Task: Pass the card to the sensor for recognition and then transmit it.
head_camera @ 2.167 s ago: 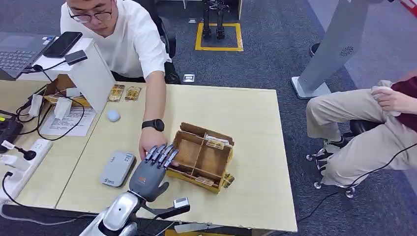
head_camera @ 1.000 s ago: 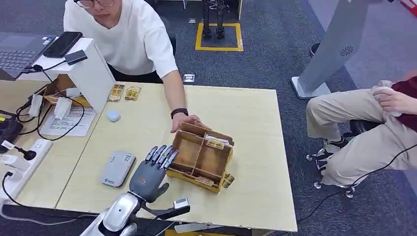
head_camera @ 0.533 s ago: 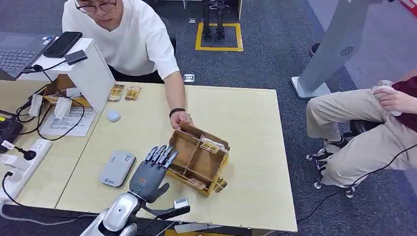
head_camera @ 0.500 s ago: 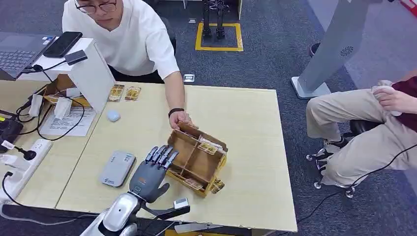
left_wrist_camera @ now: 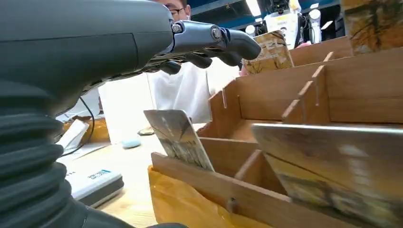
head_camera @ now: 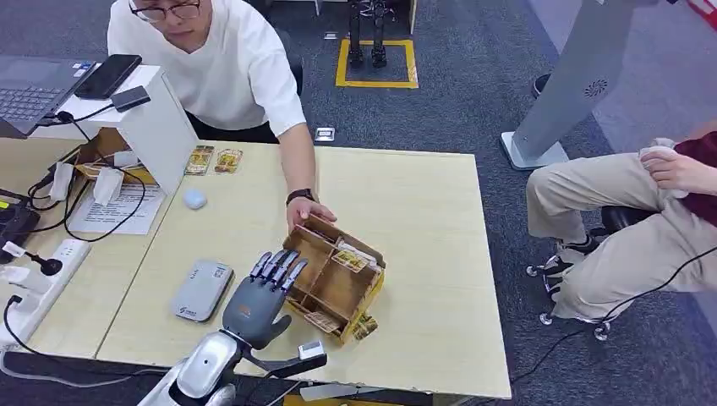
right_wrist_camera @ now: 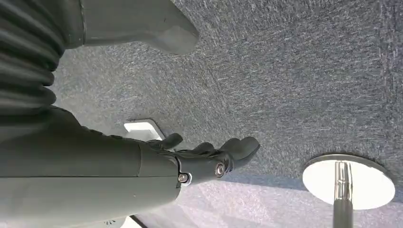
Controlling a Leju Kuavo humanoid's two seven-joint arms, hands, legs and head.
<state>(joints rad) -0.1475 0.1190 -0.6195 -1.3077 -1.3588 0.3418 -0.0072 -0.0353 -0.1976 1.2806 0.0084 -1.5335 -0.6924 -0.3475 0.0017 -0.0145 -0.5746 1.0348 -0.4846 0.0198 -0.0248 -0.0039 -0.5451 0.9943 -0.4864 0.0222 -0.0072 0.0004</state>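
A wooden card box point(head_camera: 332, 277) with several compartments sits turned at an angle on the table, cards point(head_camera: 348, 256) standing in its slots. A person's hand point(head_camera: 305, 211) holds the box's far corner. My left hand point(head_camera: 264, 292) hovers open just left of the box, fingers stretched toward its near-left edge and holding nothing. In the left wrist view the fingers point(left_wrist_camera: 209, 42) reach over the box point(left_wrist_camera: 294, 142), where a card point(left_wrist_camera: 178, 137) leans in a front slot. The grey card reader point(head_camera: 201, 289) lies flat left of my hand. My right hand point(right_wrist_camera: 199, 159) hangs open over carpet.
A white stand point(head_camera: 144, 118) with a phone, cables, a power strip point(head_camera: 38, 283), papers and a small white mouse point(head_camera: 194, 199) crowd the table's left. Two loose cards point(head_camera: 213, 159) lie near the far edge. A seated person point(head_camera: 626, 203) is off the table's right.
The person drew their hand back from my left hand to the box's far corner and swung the box round, its near end coming closer to my fingers. My left hand stayed still.
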